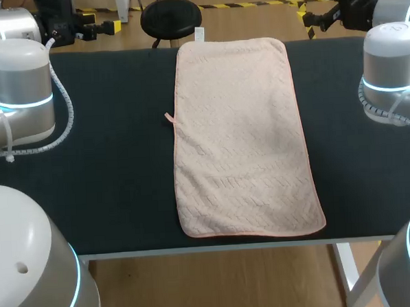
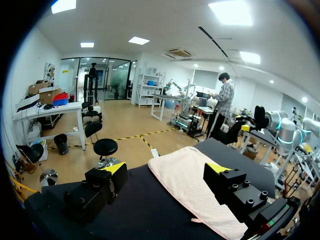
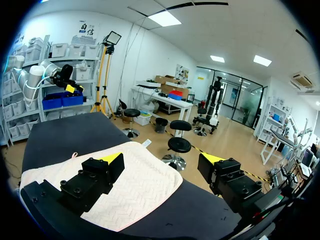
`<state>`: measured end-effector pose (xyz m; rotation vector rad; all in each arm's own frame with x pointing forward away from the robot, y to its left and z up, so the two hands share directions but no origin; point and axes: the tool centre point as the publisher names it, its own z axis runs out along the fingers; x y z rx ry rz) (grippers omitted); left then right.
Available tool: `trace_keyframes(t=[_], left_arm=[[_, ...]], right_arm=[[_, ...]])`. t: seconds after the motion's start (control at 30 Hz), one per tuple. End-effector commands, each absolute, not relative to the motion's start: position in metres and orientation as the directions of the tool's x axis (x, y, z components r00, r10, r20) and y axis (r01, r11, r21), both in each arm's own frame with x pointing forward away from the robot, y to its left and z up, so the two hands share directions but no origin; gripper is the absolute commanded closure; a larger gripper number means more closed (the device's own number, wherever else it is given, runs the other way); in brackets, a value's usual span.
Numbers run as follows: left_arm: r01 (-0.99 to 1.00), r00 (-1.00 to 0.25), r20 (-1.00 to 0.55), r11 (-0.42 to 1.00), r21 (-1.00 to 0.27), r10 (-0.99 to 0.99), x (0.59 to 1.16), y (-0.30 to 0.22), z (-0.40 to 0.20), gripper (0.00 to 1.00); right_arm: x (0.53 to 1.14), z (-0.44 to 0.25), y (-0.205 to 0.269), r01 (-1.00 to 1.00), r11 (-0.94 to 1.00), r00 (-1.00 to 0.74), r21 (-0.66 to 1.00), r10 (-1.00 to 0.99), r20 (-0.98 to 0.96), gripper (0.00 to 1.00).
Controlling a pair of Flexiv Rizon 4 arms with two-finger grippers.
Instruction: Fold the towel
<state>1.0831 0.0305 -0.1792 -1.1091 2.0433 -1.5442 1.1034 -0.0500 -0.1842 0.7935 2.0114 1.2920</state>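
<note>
A pink towel [image 1: 242,138] lies spread flat down the middle of the dark worktop [image 1: 103,179], reaching from its far edge almost to its near edge. Left claw [image 2: 166,170] and right claw [image 3: 162,160] are both released, off the towel.

Soft textured pink cloth towel [image 1: 242,138], matt dark table [image 1: 111,193], glossy silver arms
</note>
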Motion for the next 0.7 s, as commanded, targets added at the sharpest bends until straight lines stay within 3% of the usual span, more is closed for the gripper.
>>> trace_keyframes(t=[0.03, 0.23, 0.33, 0.53, 0.7], left_arm=[[-0.369, -0.632, 0.173, 0.097, -0.925, -0.755, 1.083, 0.030, -0.181, 0.00], [-0.372, -0.657, 0.160, 0.131, -0.919, -0.737, 1.083, 0.028, -0.182, 0.00], [-0.366, -0.759, 0.070, 0.336, -0.868, -0.647, 1.082, 0.016, -0.186, 0.00], [-0.203, -0.945, -0.077, 0.754, -0.625, -0.319, 1.061, -0.007, -0.197, 0.00], [0.024, -0.995, -0.102, 0.900, -0.436, -0.023, 1.036, -0.017, -0.202, 0.00]], right_arm=[[1.104, -0.184, -0.050, 0.157, 0.344, -0.633, 0.926, 0.755, -0.173, 0.00], [1.104, -0.184, -0.050, 0.157, 0.344, -0.633, 0.926, 0.755, -0.173, 0.00], [1.102, -0.189, -0.046, 0.154, 0.463, -0.669, 0.873, 0.699, -0.253, 0.00], [1.088, -0.195, -0.037, 0.069, 0.748, -0.775, 0.660, 0.457, -0.437, 0.00], [1.074, -0.203, -0.033, -0.028, 0.868, -0.834, 0.495, 0.253, -0.490, 0.00]])
